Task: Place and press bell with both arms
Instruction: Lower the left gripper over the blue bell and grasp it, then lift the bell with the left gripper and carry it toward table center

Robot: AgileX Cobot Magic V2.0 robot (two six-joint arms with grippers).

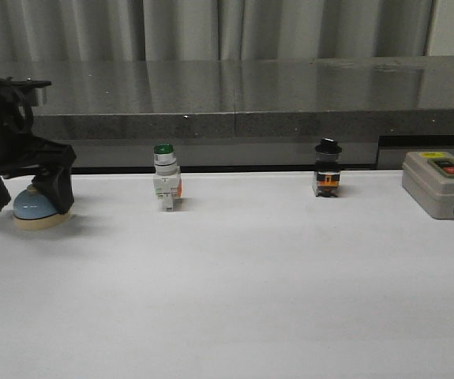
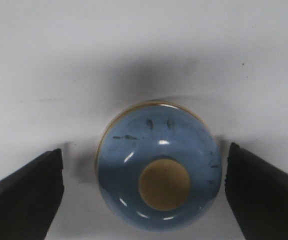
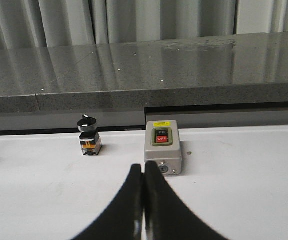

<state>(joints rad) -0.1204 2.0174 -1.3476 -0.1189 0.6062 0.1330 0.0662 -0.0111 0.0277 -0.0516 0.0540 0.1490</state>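
With the left hand (image 2: 144,195) spread astride the bell (image 2: 159,167), fingers at 3 and 9 o'clock, close evenly around the dome before lifting.

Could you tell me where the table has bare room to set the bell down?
The whole near half of the white table is bare. Smaller gaps lie between the green-capped switch and the black-capped switch. The far row is crowded, with the grey switch box at its right end and the bell far left.

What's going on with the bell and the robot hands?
Left tool open, straddling bell, fingers not touching. Right tool shut, empty. Nothing blocking.
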